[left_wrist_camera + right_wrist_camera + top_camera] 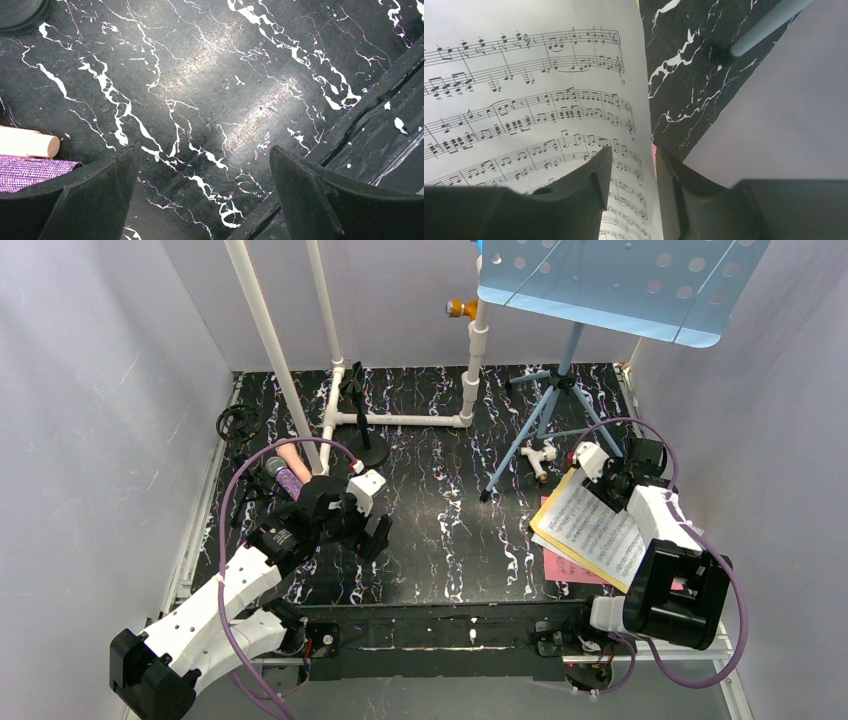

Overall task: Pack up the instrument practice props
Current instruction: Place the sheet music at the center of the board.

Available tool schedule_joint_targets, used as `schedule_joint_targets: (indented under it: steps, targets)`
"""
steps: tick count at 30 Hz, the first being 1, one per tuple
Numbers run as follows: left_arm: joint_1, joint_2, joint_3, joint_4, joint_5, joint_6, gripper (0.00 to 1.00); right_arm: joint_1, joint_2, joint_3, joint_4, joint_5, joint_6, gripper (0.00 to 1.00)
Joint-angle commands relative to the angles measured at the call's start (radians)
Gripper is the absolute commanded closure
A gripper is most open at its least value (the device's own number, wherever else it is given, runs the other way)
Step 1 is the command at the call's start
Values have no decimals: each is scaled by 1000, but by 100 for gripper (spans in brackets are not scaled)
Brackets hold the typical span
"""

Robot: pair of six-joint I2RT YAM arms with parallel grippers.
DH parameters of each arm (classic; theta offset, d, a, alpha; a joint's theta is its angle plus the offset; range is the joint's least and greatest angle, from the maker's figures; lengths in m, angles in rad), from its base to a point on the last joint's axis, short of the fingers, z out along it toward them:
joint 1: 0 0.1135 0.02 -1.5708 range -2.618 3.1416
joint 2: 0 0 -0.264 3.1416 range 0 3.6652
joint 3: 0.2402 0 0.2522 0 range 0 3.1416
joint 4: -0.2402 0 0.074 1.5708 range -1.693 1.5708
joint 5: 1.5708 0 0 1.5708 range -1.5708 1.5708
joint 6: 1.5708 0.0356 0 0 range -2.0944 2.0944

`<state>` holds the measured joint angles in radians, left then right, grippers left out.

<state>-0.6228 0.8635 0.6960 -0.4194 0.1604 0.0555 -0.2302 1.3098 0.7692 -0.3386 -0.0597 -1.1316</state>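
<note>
My right gripper [633, 160], jaws parted astride the flimsy sheet-music page [524, 90], should probably pinch that floppy, tearable edge gently.

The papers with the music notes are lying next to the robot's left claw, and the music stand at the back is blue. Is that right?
Not quite. The papers with the music notes lie next to the right gripper, not the left one. The top view shows this. The music stand at the back is blue, yes.

sheet music [595, 525] on black marbled table [450, 530]
</note>
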Motion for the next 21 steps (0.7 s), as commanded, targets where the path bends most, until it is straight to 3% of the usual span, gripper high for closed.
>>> schedule_joint_targets:
  steps: [1,6,9,21]
  targets:
    - [6,3,7,-10,17,0,0,-24,-34,28,2,-81,124,48]
    - [6,3,7,-10,20,0,0,-29,-129,49,-44,-201,243,27]
    - [6,3,6,-10,21,0,0,-29,-177,63,-76,-297,312,20]
    - [6,0,7,-10,22,0,0,-36,-227,148,-128,-733,547,15]
